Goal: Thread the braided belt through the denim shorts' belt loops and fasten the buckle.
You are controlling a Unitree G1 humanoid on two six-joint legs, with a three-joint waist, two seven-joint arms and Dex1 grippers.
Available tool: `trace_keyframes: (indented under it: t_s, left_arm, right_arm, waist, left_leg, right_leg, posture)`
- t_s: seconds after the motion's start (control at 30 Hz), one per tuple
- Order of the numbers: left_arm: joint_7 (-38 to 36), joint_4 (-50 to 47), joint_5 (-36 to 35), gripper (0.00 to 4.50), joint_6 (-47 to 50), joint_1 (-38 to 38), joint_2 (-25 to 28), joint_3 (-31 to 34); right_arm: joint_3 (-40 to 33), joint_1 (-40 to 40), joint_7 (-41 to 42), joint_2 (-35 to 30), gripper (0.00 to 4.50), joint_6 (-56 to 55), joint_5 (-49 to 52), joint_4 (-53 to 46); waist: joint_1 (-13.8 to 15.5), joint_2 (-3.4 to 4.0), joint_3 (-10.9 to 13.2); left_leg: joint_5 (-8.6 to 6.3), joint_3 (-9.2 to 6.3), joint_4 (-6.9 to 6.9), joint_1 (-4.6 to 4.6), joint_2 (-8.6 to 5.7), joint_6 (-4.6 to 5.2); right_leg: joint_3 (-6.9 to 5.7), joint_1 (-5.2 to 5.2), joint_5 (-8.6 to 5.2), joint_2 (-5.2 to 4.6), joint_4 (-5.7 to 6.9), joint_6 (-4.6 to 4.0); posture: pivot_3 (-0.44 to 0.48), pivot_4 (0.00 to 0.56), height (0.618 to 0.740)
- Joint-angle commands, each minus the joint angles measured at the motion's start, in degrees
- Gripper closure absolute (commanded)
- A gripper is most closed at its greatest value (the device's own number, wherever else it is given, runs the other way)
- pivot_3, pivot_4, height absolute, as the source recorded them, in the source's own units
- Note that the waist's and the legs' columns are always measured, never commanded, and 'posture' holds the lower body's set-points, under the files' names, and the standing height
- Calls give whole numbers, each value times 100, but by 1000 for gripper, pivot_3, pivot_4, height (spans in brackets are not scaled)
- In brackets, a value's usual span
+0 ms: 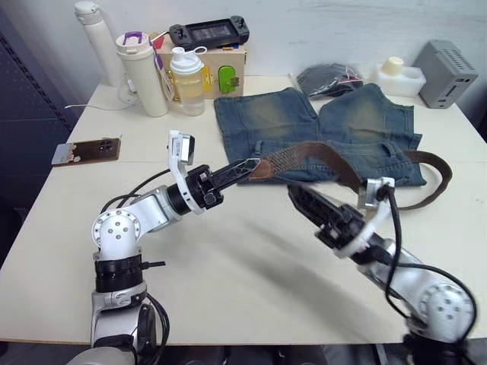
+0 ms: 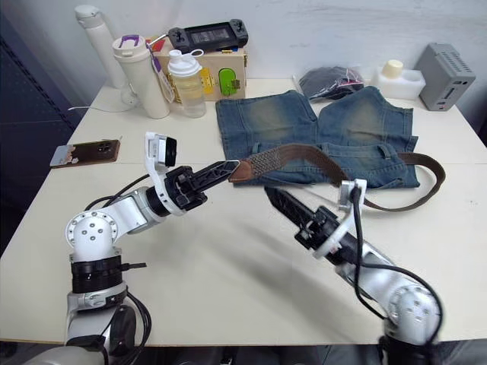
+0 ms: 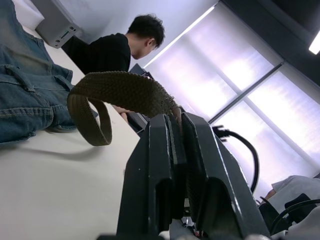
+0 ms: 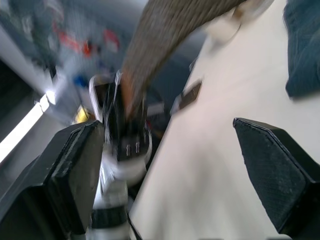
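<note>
The denim shorts (image 1: pixel 342 122) lie flat at the far middle of the table, waistband toward me. The braided belt (image 1: pixel 319 156) runs across the waistband and curls round at the right (image 1: pixel 441 171). My left gripper (image 1: pixel 249 165) is shut on the belt's leather tip and holds it well above the table, left of the shorts; the strap arches away from its fingers (image 3: pixel 165 150). My right gripper (image 1: pixel 300 196) hovers open in front of the waistband, below the raised strap (image 4: pixel 170 25), touching nothing. A belt loop (image 1: pixel 386 150) shows on the waistband. The buckle is hidden.
A phone (image 1: pixel 86 150) lies at the left edge. Bottles (image 1: pixel 144 72), a box with a game controller (image 1: pixel 209 33), a dark bundle (image 1: pixel 327 78), a white container (image 1: pixel 396 76) and a grey device (image 1: pixel 447 72) line the back. A person (image 3: pixel 115 50) sits beyond the table.
</note>
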Motion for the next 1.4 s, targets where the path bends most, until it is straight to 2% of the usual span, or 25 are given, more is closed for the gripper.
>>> trace_keyframes:
  t_s: [0.03,0.17,0.37,0.43,0.47,0.53,0.6,0.63,0.7,0.73,0.93,1.0,1.07,1.13,1.2,1.3,1.4]
  left_arm:
    - [21,-226,-260,4500,-5,-70,79,-1]
    - [41,-178,-261,4500,-42,-101,123,-59]
    - [36,-156,-248,4500,-70,-133,158,-103]
    - [37,-149,-248,4500,-77,-138,161,-109]
    - [39,-149,-246,4500,-82,-138,166,-114]
    - [37,-155,-242,4500,-89,-137,175,-125]
    - [10,-193,-219,4500,-89,-118,204,-163]
    - [11,-206,-230,4500,-87,-109,209,-172]
    - [14,-204,-245,4500,-90,-103,216,-182]
    - [-6,-207,-235,4500,-88,-104,237,-197]
    - [-11,-194,-140,4500,-91,-102,341,-242]
    - [15,-160,-82,3601,-89,-107,394,-278]
    - [-218,-166,19,2886,-108,-134,518,-400]
    - [-439,-111,464,2025,-352,-198,672,-636]
    - [-961,-49,1184,1285,-848,-260,969,-1052]
    - [-1779,159,2671,1285,-2162,-377,1352,-1975]
    - [-2004,865,4449,1285,-4007,-685,1329,-2906]
  right_arm:
    - [11,-139,-232,314,56,-460,224,54]
    - [-23,-288,-342,646,56,-812,265,169]
    - [32,-362,-372,673,56,-904,308,94]
    - [58,-395,-379,693,629,-927,281,97]
    - [78,-405,-369,689,730,-922,250,93]
    - [98,-430,-357,699,1420,-963,222,99]
    - [98,-453,-354,721,2551,-1022,204,109]
    - [101,-464,-340,719,2708,-1027,190,114]
    - [108,-479,-317,716,3624,-1030,181,124]
    - [112,-487,-304,719,4335,-1041,177,126]
    - [88,-496,-247,785,4440,-1162,159,89]
    - [40,-488,-233,808,4500,-1223,129,54]
    - [-57,-471,-209,828,4500,-1334,114,7]
    - [-220,-441,-215,866,4500,-1536,54,-6]
    - [-484,-392,-218,844,4500,-1770,-59,28]
    - [-1056,-332,-261,815,4500,-2182,31,132]
    - [-1555,-255,-162,719,4500,-2380,280,126]
  waist:
    - [20,0,0]
    - [10,0,0]
    - [-5,1,0]
    - [-6,1,0]
    - [-3,1,0]
    - [-2,1,0]
    - [-4,1,0]
    - [-4,1,0]
    - [-3,1,0]
    - [-3,1,0]
    - [-3,1,0]
    - [-3,1,0]
    - [-3,1,0]
    - [5,2,0]
    - [13,2,0]
    - [19,5,1]
    - [40,8,3]
  left_leg:
    - [0,-3,0,0,-1,0]
    - [0,-6,2,0,-7,1]
    - [0,-6,0,0,-6,1]
    - [0,-6,-2,0,-5,1]
    - [0,-6,-2,0,-5,1]
    - [0,-6,-2,0,-5,1]
    - [0,-6,-2,0,-5,1]
    - [0,-6,-2,0,-5,1]
    - [0,-6,-2,0,-5,1]
    - [0,-6,-2,0,-5,1]
    - [0,-6,-3,0,-5,1]
    - [0,-6,-3,0,-5,1]
    - [0,-6,-3,0,-5,1]
    - [0,-6,-4,0,-6,1]
    - [0,-5,-4,0,-7,1]
    - [0,-2,-9,0,-9,1]
    - [1,-2,-12,0,-12,2]
  right_leg:
    - [-1,1,0,0,1,0]
    - [0,1,0,3,4,0]
    - [1,-3,0,5,8,-1]
    - [1,-5,-1,6,8,-1]
    - [1,-5,-1,6,9,-2]
    - [2,-4,-1,6,9,-2]
    - [2,-5,-1,6,10,-2]
    - [2,-5,-1,6,10,-2]
    - [2,-5,-1,6,10,-2]
    - [2,-5,-1,6,10,-2]
    - [2,-6,-1,6,10,-2]
    - [2,-5,-1,6,9,-2]
    - [3,-6,-1,6,10,-2]
    - [3,-6,-1,6,10,-3]
    - [3,-5,-2,6,9,-3]
    - [4,-5,-2,6,7,-4]
    - [2,-1,-3,4,-3,-5]
  posture:
    - [0,150,682]
    - [0,150,682]
    - [0,150,682]
    - [0,150,682]
    - [0,150,682]
    - [0,150,682]
    - [0,150,682]
    - [0,150,682]
    - [0,150,682]
    - [0,150,682]
    - [0,150,682]
    - [0,150,682]
    - [0,150,682]
    - [0,150,682]
    - [0,150,682]
    - [0,150,682]
    - [0,150,682]
